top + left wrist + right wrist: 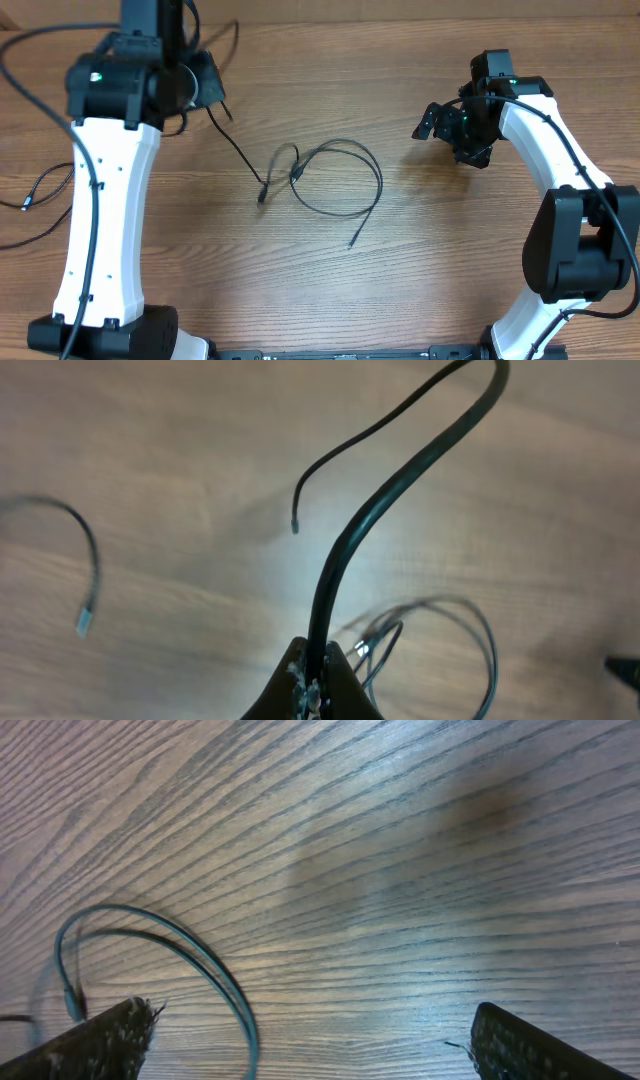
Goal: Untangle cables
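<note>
Wooden worktop (pixel 420 270), two white-and-black arms, one reaching in along each side. Left tool (pixel 208 88) is up at the far left of the worktop, jaws closed tight on a black cable (pixel 240 155). From the left wrist view the cord rises straight out from between the pinched fingertips (pixel 300 682) and arcs away. From above, that same cord slants down and inward, ending in a small plug near the middle of the worktop. Just beside that plug lies a second cable (pixel 380 178), spread flat in one wide loose loop with a short tail pointing toward the near edge. The two cords cross at the loop's left side. Cannot tell whether they are knotted there or only overlapping. A third cord (pixel 42 188) lies well apart, by the left edge beyond the left arm, with a pale tip. Right tool (pixel 432 125) is off to the right of the loop, apart from it, jaws spread wide, holding nothing. Its own camera shows bare wood between the two fingers (pixel 105 1040) and a curve of cord near the left one.
</note>
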`<state>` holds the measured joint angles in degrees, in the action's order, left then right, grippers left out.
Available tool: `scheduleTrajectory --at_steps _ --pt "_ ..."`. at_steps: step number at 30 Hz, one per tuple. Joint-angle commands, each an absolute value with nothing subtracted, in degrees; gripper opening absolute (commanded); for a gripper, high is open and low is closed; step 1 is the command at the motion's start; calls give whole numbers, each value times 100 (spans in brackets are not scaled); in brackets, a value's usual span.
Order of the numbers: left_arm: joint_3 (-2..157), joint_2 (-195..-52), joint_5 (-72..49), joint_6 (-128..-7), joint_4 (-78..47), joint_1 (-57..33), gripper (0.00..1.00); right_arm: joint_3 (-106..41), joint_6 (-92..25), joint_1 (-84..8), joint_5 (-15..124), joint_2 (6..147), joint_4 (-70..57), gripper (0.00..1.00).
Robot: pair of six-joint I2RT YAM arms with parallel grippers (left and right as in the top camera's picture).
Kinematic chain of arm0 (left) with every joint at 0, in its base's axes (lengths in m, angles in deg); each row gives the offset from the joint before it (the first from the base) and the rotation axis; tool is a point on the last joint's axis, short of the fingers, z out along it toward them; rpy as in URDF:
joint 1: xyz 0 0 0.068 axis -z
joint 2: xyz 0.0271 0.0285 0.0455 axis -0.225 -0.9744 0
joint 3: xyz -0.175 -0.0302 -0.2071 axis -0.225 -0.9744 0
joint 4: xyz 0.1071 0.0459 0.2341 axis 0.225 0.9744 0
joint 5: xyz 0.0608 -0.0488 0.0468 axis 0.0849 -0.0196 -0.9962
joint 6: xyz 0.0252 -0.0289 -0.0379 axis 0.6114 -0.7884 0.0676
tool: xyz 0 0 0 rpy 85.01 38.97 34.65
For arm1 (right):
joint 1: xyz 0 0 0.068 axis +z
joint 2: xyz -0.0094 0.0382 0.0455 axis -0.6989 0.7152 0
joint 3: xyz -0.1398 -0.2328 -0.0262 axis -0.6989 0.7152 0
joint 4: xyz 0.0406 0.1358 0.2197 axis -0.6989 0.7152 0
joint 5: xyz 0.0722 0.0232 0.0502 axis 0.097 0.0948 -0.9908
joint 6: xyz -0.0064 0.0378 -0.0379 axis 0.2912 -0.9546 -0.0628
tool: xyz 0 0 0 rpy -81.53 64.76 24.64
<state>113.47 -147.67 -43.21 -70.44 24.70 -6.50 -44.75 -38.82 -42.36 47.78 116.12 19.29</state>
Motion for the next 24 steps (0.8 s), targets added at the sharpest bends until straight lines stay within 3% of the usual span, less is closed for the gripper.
scheduleTrajectory --at_steps 1,7,24 --pt "11889 -14636 -4925 -6863 2527 -661 4 -4458 -3860 -4249 4775 11575 1916 100" --pt "12343 -14636 -5277 -6675 2540 -657 4 -4455 -3860 -4249 4773 11575 1916 100" --pt "12304 -14658 -4695 -6319 2704 -657 4 -4458 -3860 -4249 4773 11575 1916 100"
